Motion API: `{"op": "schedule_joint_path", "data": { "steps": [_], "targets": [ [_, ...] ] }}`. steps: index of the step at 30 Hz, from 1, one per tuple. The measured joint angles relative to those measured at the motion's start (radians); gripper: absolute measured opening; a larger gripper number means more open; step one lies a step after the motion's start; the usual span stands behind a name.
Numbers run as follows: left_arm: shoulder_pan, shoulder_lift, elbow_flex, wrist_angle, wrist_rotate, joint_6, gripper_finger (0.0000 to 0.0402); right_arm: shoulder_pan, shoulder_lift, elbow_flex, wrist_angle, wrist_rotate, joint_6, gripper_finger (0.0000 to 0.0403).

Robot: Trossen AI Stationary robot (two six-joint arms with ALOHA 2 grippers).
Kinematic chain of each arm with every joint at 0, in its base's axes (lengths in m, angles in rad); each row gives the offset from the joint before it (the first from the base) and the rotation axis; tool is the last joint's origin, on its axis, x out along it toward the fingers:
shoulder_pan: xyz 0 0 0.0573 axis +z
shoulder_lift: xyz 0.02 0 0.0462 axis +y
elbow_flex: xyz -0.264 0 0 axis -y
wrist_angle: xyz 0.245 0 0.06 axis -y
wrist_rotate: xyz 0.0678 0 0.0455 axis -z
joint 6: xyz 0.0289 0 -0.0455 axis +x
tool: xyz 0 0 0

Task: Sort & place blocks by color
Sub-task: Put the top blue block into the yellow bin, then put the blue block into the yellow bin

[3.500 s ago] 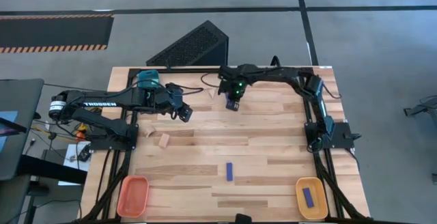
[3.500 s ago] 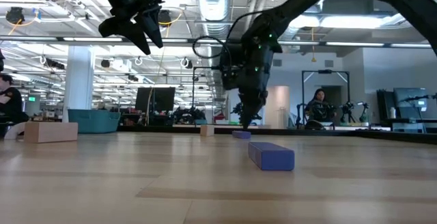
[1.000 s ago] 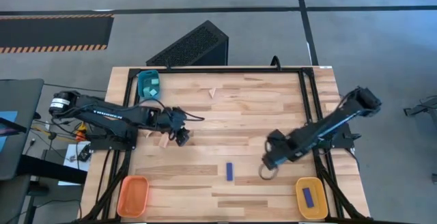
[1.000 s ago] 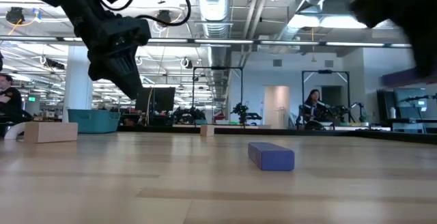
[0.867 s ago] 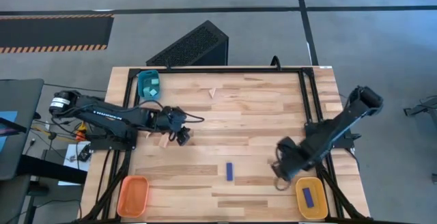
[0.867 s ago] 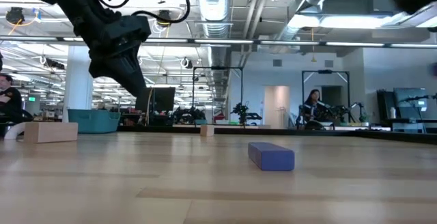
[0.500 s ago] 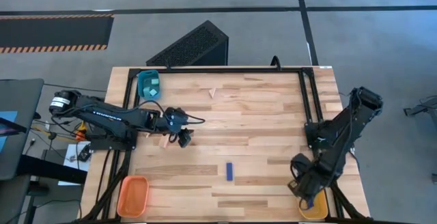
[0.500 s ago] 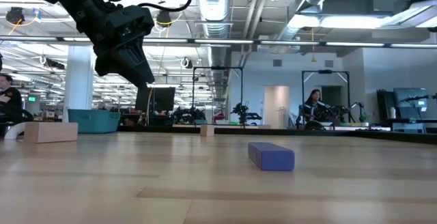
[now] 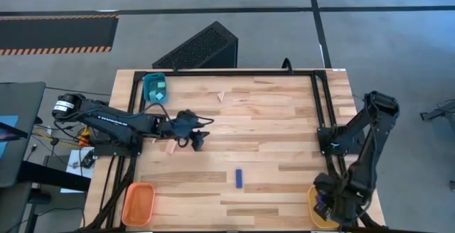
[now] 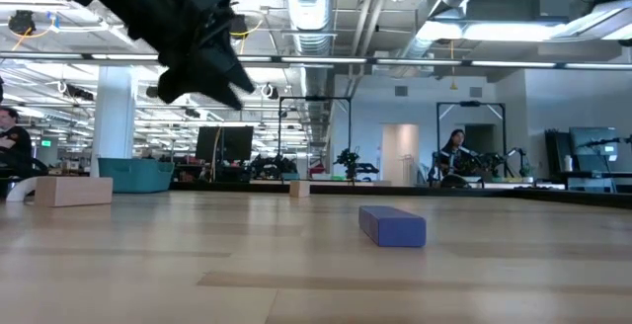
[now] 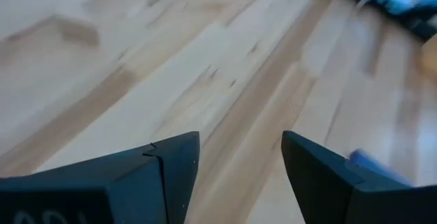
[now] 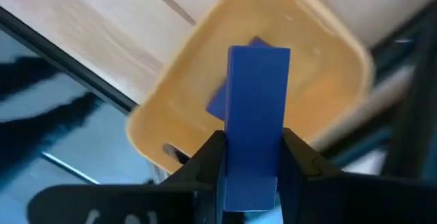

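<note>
A dark blue bar [image 12: 257,125] stands on end, clamped between the two dark fingers of the right gripper [image 12: 250,157], which hangs above the yellow tray [image 12: 198,80]. A second blue block [image 12: 217,101] lies inside that tray, partly hidden behind the held bar. In the high view this right gripper [image 9: 328,203] is at the lower right of the frame, over the yellow tray [image 9: 313,203] at the table's lower right corner.

Another dark blue bar [image 9: 239,178] lies alone on the wooden table [image 9: 270,119], below the middle of the frame; in the low view it [image 10: 392,225] sits right of centre.

The left gripper [image 9: 199,138] is left of centre in the high view, its fingers apart with nothing between them. In its wrist view the gap between the fingers [image 11: 171,176] shows only bare wood. A pale wood block [image 9: 171,146] lies just beside it, and a small pale wood piece [image 9: 221,96] rests near the top middle.

A teal tray [image 9: 149,87] at the upper left holds light cyan cubes [image 9: 161,86]. An orange tray [image 9: 138,203] sits at the lower left.
</note>
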Motion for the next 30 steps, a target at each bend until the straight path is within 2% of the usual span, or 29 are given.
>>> {"op": "schedule_joint_path", "data": {
  "steps": [5,7,12,17,23,30],
  "targets": [
    [0.001,0.0,0.0,0.088,-0.049,-0.013,0.0194,0.054,0.0,-0.063,0.177,0.063,0.088,0.0115],
    [0.001,0.0,0.0,0.091,-0.087,-0.034,0.0194,0.075,0.0,-0.076,0.183,0.079,0.118,0.0134],
    [0.002,0.0,0.0,0.09,-0.084,-0.072,0.0194,0.087,0.0,-0.092,0.16,0.093,0.133,0.018],
    [-0.005,0.0,0.0,0.075,-0.082,-0.17,0.0194,0.076,0.0,-0.095,0.16,0.112,0.105,0.0208],
    [-0.021,0.0,0.0,0.09,-0.083,-0.214,0.0194,0.047,0.0,-0.095,0.134,0.153,0.048,0.0214],
    [-0.038,0.0,0.0,0.201,-0.085,-0.215,0.0194,-0.082,-0.002,-0.095,0.15,0.259,-0.18,0.0203]
  ]
}}
